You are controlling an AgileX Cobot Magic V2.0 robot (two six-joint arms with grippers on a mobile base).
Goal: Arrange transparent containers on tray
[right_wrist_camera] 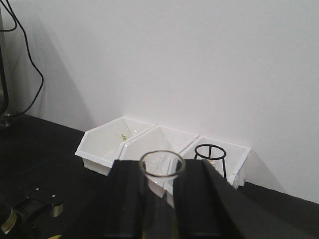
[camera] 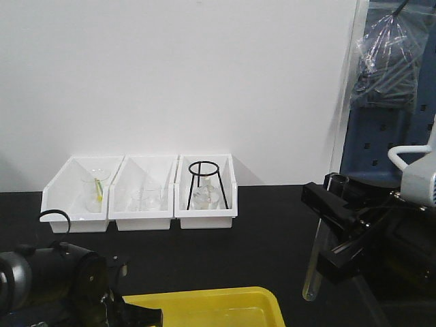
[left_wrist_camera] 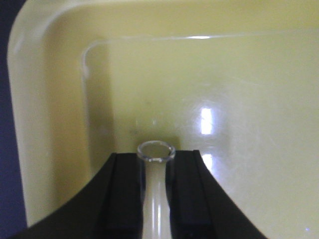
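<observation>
While left fingers (left_wrist_camera: 124,199) pinch test tube (left_wrist_camera: 155,199) over yellow tray (left_wrist_camera: 50,99), right fingers (right_wrist_camera: 127,199) pinch second tube (camera: 315,262) upright.

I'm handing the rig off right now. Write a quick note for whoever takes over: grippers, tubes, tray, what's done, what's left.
Left gripper: shut on the left tube, over the yellow tray near a corner. Cannot tell whether the tube touches the floor.
Right gripper: shut on the right tube, upright above the black table, off the tray's right side.
Done: both tubes are in hand.
Left: lay each tube in the tray and release it.
The white bins at the back hold other glassware, which is not part of this job.
</observation>
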